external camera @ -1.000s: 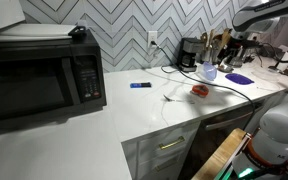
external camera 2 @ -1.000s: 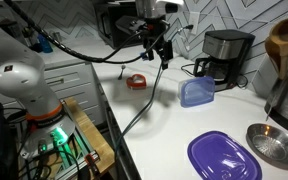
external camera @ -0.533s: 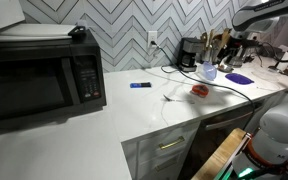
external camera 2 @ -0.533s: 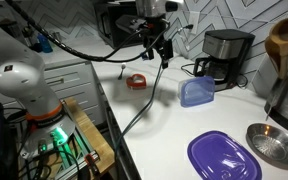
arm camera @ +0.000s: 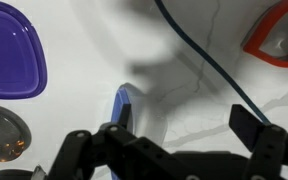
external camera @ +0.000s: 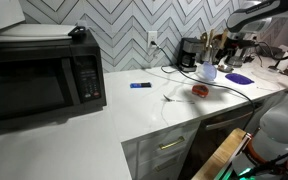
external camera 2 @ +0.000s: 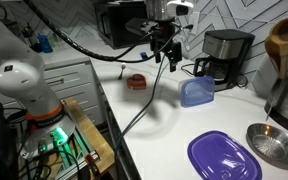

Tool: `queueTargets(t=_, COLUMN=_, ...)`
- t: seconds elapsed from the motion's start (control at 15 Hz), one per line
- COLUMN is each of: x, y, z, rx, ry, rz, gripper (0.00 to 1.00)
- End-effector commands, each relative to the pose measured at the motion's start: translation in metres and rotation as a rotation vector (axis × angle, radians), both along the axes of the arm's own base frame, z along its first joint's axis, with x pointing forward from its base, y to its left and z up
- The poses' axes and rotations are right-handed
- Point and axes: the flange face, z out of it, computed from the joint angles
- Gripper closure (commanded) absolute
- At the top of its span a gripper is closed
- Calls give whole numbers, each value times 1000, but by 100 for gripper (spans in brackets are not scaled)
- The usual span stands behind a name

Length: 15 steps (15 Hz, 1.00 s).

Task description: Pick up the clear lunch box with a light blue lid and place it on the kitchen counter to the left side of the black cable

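The lunch box (external camera 2: 196, 93), clear with a light blue lid, sits on the white kitchen counter (external camera 2: 159, 125) in front of the coffee maker; it also shows in an exterior view (external camera: 209, 72). My gripper (external camera 2: 168, 56) hangs open and empty above the counter, a little short of the box. In the wrist view the gripper (arm camera: 179, 125) has its jaws spread, with the lunch box's blue edge (arm camera: 122, 100) beside one finger. The black cable (arm camera: 199, 50) crosses the counter, and it curves from the wall outlet in an exterior view (external camera: 174, 72).
A flat purple dish (external camera 2: 224, 158) and a metal bowl (external camera 2: 274, 145) lie near the counter's end. A small red object (external camera 2: 136, 81) lies by the cable. A black coffee maker (external camera 2: 224, 55) stands behind the box. A microwave (external camera: 39, 75) and a blue pen (external camera: 140, 85) are farther along.
My gripper has shifted slightly toward the lunch box and a little lower. Nothing on the counter has moved.
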Motion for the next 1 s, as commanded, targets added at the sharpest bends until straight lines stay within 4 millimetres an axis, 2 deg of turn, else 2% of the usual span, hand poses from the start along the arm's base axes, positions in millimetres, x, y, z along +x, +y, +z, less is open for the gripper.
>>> queueTargets(t=0.0, x=13, y=-26, z=-13, rx=7, ry=21, rz=16, gripper=0)
queueTargets(t=0.47, x=32, y=-60, z=-40, rx=79, ry=13, rz=12, gripper=0)
queueTargets(t=0.73, x=36, y=-85, z=-51, rx=138, ry=-5, rz=42, gripper=0)
queueTargets(t=0.93, x=37, y=-104, z=-58, rx=194, ry=-34, rz=80, gripper=9)
